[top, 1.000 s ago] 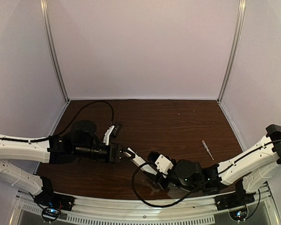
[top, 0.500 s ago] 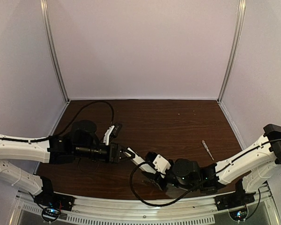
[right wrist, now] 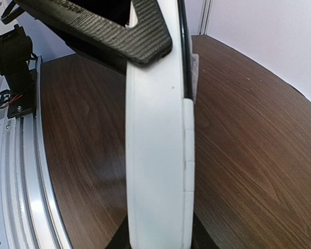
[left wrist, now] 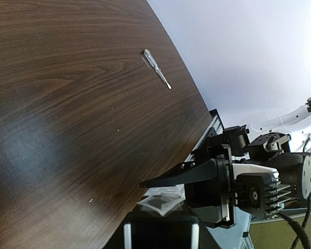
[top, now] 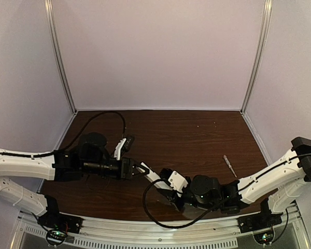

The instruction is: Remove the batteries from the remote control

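The remote control (top: 155, 179) hangs above the bench (top: 197, 132), near its front edge, bridged between the two arms. The right pincer (top: 170, 188) is clamped on its near end, so its wrist camera looks straight along the white body. The left pincer (top: 140, 169) appears closed on the other end, with one ribbed dark finger (right wrist: 124, 36) lying across the plastic. Held at both ends, the bar is steady and off the wood, which probably lets one arm brace while the other works at the battery bay. A seamed panel (right wrist: 188, 155) runs along one side, likely the cover, in place. The batteries show in no view. The screwdriver (top: 229, 166) lies well apart to the right, untouched.
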Available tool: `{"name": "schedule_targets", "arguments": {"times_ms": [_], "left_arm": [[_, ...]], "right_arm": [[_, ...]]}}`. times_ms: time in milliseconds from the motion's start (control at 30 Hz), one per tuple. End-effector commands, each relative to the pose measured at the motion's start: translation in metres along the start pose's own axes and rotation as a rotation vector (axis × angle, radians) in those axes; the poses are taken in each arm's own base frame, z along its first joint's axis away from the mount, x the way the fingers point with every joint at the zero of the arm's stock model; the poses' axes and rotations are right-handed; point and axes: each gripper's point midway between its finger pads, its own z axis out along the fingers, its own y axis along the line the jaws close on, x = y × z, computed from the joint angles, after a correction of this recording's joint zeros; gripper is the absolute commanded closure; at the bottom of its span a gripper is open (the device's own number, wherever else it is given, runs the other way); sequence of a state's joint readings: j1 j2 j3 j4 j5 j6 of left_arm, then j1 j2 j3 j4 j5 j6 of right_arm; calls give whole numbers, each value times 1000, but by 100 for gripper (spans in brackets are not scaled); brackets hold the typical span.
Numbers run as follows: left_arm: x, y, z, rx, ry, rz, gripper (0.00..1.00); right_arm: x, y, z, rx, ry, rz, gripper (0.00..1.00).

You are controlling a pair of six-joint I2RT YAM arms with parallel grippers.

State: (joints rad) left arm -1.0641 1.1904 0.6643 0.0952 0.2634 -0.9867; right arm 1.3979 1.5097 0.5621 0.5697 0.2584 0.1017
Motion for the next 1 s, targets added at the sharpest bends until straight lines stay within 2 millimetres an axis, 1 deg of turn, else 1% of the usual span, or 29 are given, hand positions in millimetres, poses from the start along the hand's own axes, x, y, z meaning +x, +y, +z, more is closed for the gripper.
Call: {"name": "schedule_targets", "arguments": {"times_ms": [0, 100, 233, 300, 367, 500, 600, 733, 767, 800, 900, 967], "left_arm": [[-13, -21, -6, 54, -46, 58, 100], [-14, -20, -7, 51, -52, 64, 91], [-16, -22, -10, 49, -60, 83, 51], [-18, -23, -12, 45, -69, 99, 36], [-20, -23, -15, 37, -80, 118, 27], [-26, -27, -21, 24, -98, 201, 12], [-31, -33, -28, 19, -112, 275, 8], [-37, -44, -40, 33, -142, 384, 7], [-37, -45, -43, 36, -150, 417, 7], [-36, -46, -46, 44, -164, 460, 7], [-32, -52, -57, 105, -219, 565, 7], [-30, -54, -62, 118, -241, 619, 6]], "right_arm": [[-7, 6, 3, -34, -2, 34, 99], [-8, 6, 2, -39, 0, 40, 100], [-12, 9, -1, -61, -4, 54, 100], [-14, 10, -3, -70, -6, 65, 100], [-18, 11, -5, -80, -11, 77, 100], [-23, 14, -9, -106, -14, 99, 100], [-27, 20, -13, -144, -13, 119, 100], [-33, 29, -19, -225, -8, 157, 100], [-35, 28, -20, -232, -11, 170, 100], [-37, 35, -24, -280, -5, 182, 100], [-43, 40, -33, -367, 2, 235, 100], [-46, 40, -39, -425, 7, 296, 100]]}}
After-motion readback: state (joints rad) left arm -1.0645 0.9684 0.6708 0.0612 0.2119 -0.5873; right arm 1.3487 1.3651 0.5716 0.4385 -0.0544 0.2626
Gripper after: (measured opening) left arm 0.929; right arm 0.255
